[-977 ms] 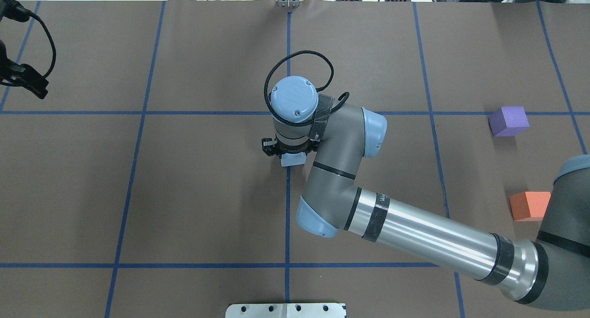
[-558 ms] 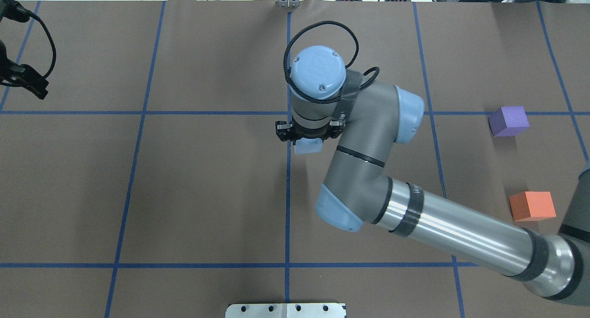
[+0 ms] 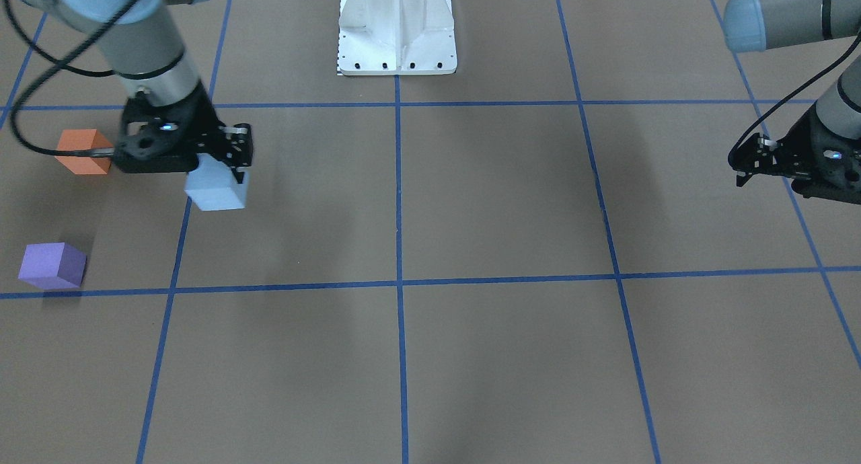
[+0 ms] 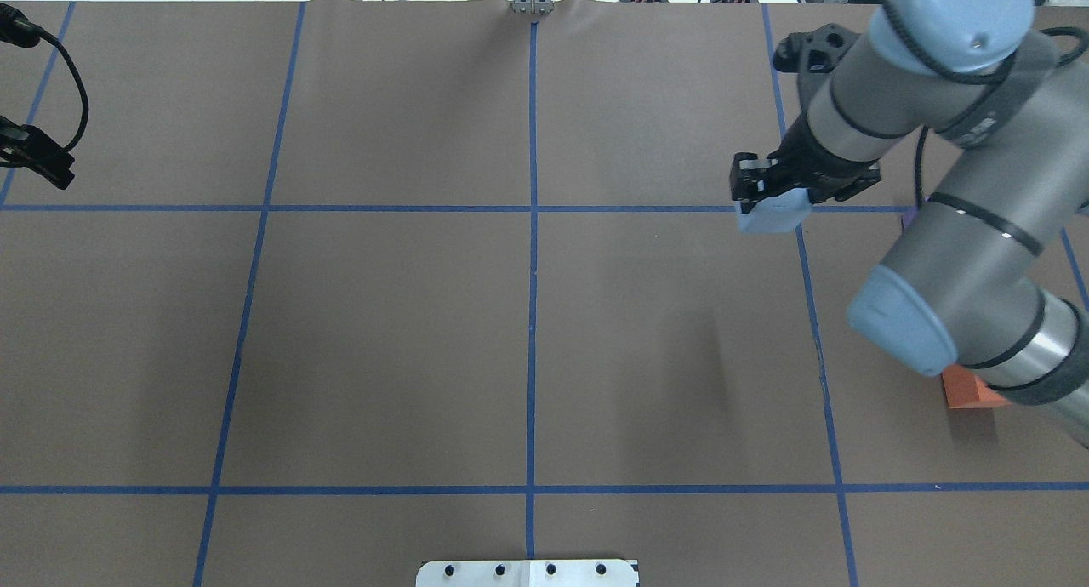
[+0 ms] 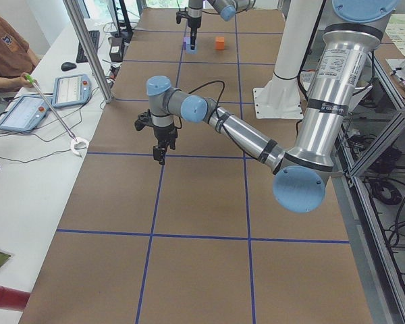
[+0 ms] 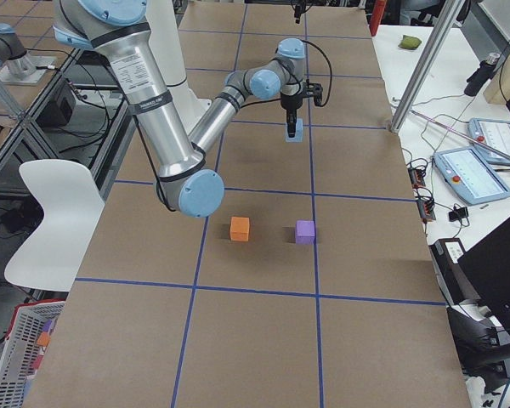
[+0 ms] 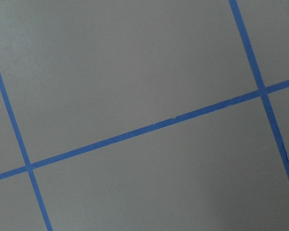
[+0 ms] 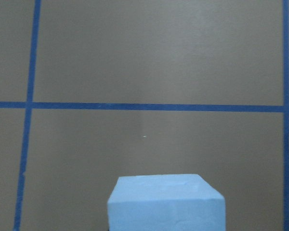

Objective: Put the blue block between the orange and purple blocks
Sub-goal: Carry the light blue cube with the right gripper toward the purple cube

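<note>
My right gripper (image 4: 768, 194) is shut on the light blue block (image 4: 772, 213) and holds it above the table, left of the purple block. The block also shows in the front view (image 3: 216, 188) and at the bottom of the right wrist view (image 8: 166, 202). The purple block (image 3: 52, 265) is almost hidden under my right arm in the overhead view. The orange block (image 3: 82, 152) lies nearer the robot, and its corner peeks out under the arm in the overhead view (image 4: 966, 393). There is a gap between the two blocks (image 6: 272, 231). My left gripper (image 3: 738, 168) hovers empty at the far left, and is open.
The table is brown paper with blue tape grid lines (image 4: 533, 315). A white mount plate (image 3: 397, 30) stands at the robot's base. Operators' tablets and cables (image 5: 47, 101) lie on a side bench beyond the table edge.
My right arm has carried the blue block from the table's middle to the right and farther out, near the purple block. My left gripper shifted slightly left.
</note>
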